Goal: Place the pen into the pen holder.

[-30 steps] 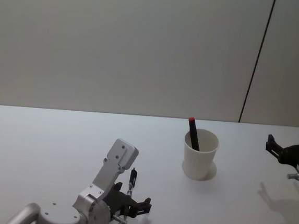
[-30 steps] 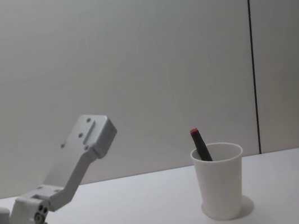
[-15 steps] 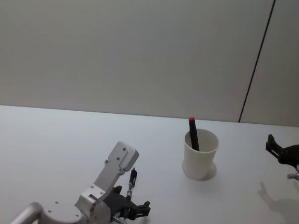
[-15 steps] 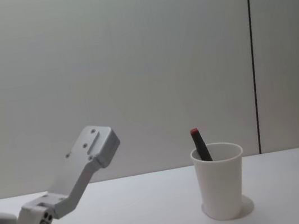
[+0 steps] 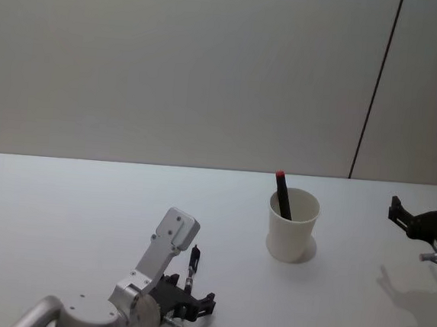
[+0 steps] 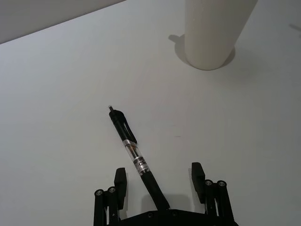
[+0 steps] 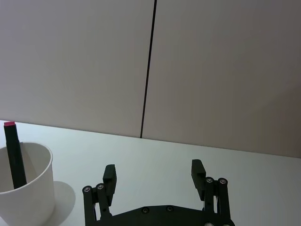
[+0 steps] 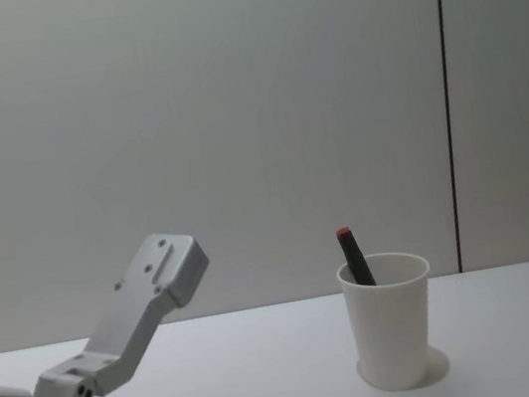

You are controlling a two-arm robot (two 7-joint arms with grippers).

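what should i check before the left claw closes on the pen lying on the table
1. Left claw open: ok, its fingers are spread.
2. Pen between the fingers: ok, its near end lies between them, touching neither.
3. Pen squared with the claw: not ok, it runs at a slant.
4. Claw low enough to grip: cannot tell.
5. Pen holder ready: ok, upright on the table, with a red-tipped pen leaning at one side and room beside it.
6. Right claw out of the way: ok, open and off to the right, apart from the holder.
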